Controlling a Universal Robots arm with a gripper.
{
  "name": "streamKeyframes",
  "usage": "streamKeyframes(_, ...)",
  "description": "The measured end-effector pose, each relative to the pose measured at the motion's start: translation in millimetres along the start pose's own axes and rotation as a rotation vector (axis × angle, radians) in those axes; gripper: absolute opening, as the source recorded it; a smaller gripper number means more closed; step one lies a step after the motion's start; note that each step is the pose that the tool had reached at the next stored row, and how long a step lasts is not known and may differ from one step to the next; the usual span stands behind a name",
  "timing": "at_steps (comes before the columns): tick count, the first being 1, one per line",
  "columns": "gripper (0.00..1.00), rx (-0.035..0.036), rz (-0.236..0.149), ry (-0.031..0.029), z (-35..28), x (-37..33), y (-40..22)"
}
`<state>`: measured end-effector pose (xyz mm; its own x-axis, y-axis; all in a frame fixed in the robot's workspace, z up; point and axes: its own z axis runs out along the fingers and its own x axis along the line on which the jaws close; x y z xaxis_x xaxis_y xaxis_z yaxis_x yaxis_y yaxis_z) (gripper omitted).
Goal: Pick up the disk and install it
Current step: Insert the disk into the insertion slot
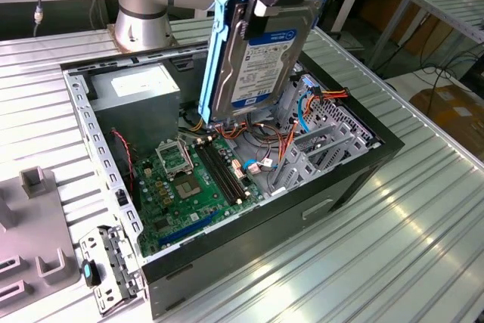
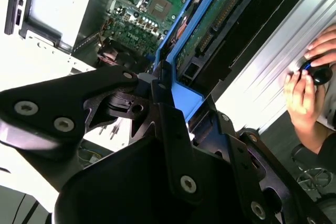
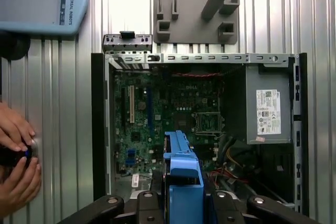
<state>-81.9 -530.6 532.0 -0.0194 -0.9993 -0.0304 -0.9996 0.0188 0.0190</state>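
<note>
The disk [image 1: 261,58], a silver hard drive with a blue and white label and blue side rails, hangs on edge above the open computer case [image 1: 355,164]. My gripper [image 1: 261,1] is shut on its upper end. In the second wrist view the disk [image 2: 210,19] shows its green circuit board and a blue rail running away from the gripper [image 2: 173,103]. The first wrist view looks down along the blue rail of the disk [image 3: 182,182] into the case, with the black gripper [image 3: 182,205] clamped on both sides of it.
Inside the case lie the motherboard [image 1: 189,179], a grey power supply [image 3: 268,108] with a white sticker, loose cables and the metal drive cage [image 1: 325,134]. A grey fixture [image 1: 30,217] and a bracket [image 1: 106,270] sit beside it. A person's hands [image 3: 16,161] work nearby.
</note>
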Motion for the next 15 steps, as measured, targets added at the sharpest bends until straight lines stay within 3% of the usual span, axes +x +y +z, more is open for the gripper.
streamKeyframes(5,0.37,0.0057,0.000,0.0036,2.5,2.5,-2.6)
streamKeyframes(10,0.37,0.0060,0.000,0.0068,5.4,15.0,-7.0)
streamKeyframes(12,0.37,0.0061,0.000,0.0088,6.3,16.8,-11.7)
streamKeyframes(13,0.37,0.0060,0.000,0.0111,6.9,17.4,-18.9)
streamKeyframes(15,0.37,0.0061,0.000,0.0124,7.6,17.6,-26.5)
